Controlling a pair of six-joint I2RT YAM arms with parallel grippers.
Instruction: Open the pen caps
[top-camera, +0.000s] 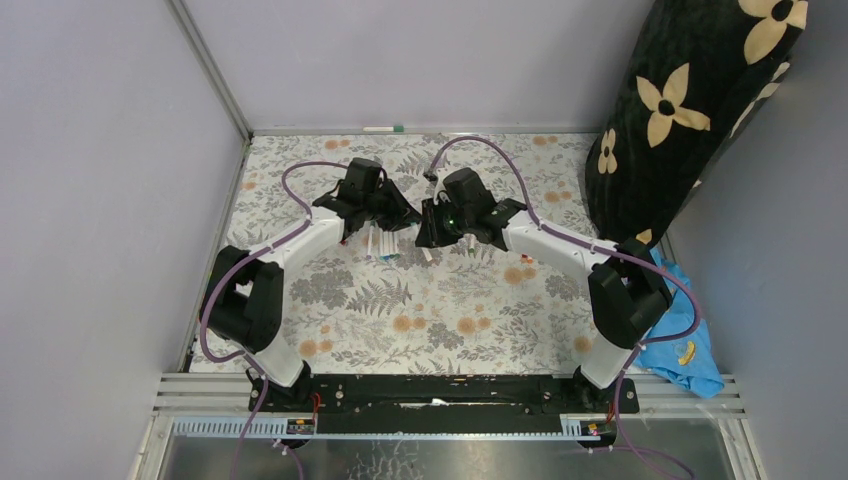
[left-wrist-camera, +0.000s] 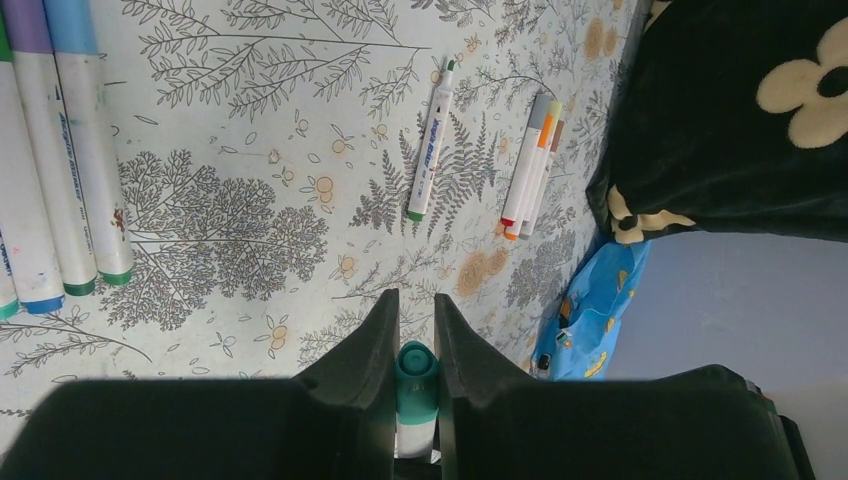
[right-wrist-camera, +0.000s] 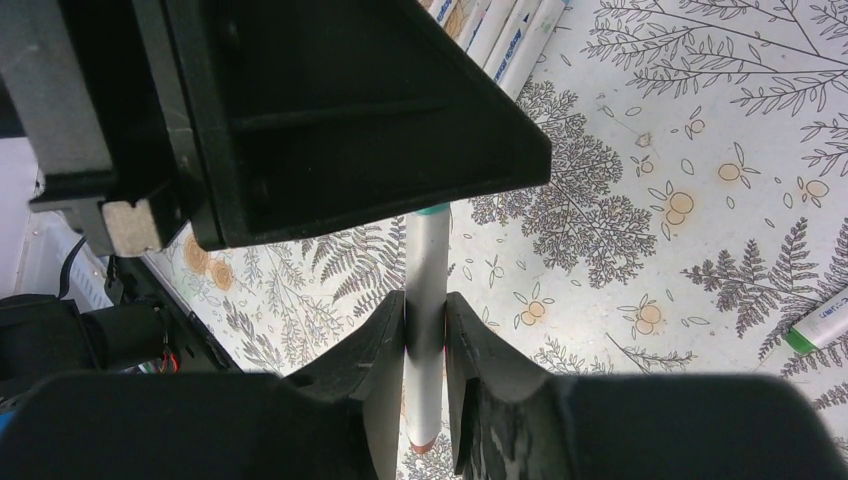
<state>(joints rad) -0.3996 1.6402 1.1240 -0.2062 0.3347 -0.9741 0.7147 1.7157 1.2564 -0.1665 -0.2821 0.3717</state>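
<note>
A white pen (right-wrist-camera: 428, 260) hangs in the air between my two grippers. Its teal pen cap (left-wrist-camera: 416, 365) sits on the barrel, and my left gripper (left-wrist-camera: 416, 300) is shut on that cap. In the right wrist view a sliver of the teal cap (right-wrist-camera: 432, 210) shows under the left gripper's black body (right-wrist-camera: 300, 110). My right gripper (right-wrist-camera: 425, 297) is closed against the white barrel lower down, a reddish end showing below the fingers. From above, the left gripper (top-camera: 398, 215) and right gripper (top-camera: 428, 228) meet over the middle of the mat.
Several capped pens (left-wrist-camera: 60, 150) lie side by side at the left. A single green-ended pen (left-wrist-camera: 430, 140) and a small bundle with orange tips (left-wrist-camera: 530, 165) lie farther out. A black flowered cushion (top-camera: 690, 110) and a blue cloth (top-camera: 690, 350) are at the right. One pen (top-camera: 383, 128) lies at the back wall.
</note>
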